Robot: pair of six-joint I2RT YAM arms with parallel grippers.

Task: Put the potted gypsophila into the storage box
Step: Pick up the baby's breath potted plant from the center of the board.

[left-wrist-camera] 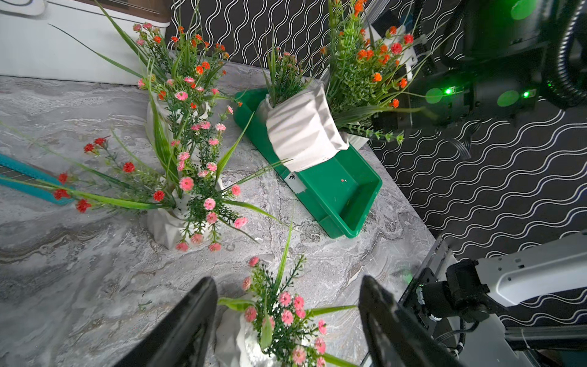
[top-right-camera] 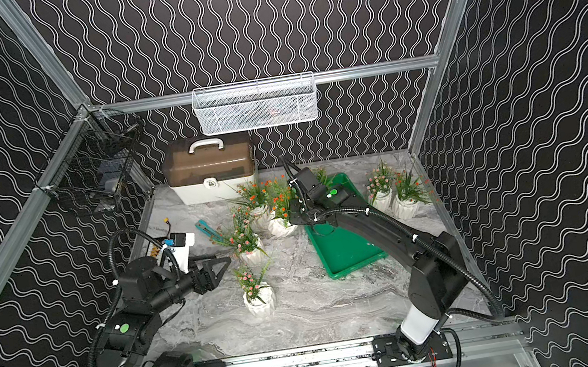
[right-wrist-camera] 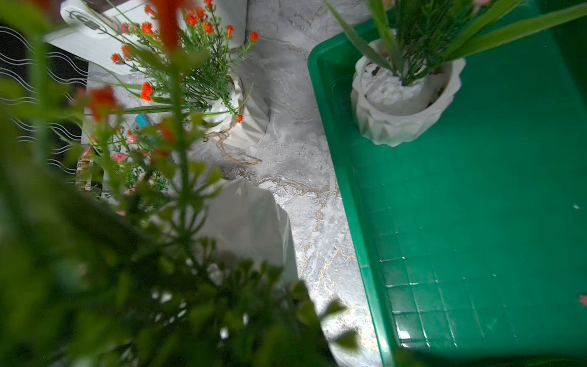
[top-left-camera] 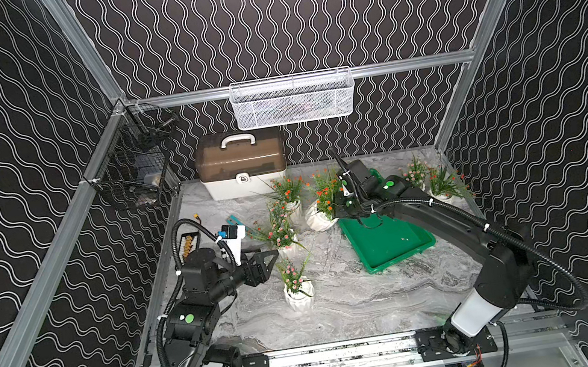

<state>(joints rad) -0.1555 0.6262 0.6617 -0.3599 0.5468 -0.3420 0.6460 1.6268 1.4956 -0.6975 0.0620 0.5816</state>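
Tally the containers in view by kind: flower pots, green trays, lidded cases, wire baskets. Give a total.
Potted gypsophila: 7 in view
Green storage box: 1
Lidded case: 1
Wire baskets: 2
Total: 11

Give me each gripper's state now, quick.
Left gripper: open, holding nothing.
Right gripper: shut on the orange-flowered gypsophila, gripped by its stems.

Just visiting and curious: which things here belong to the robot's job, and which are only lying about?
In use: small white ribbed flower pots, including the orange-flowered pot in the right hand; shallow green plastic tray.
Lying about: white case with brown lid; white mesh basket; black wire basket; teal tool.
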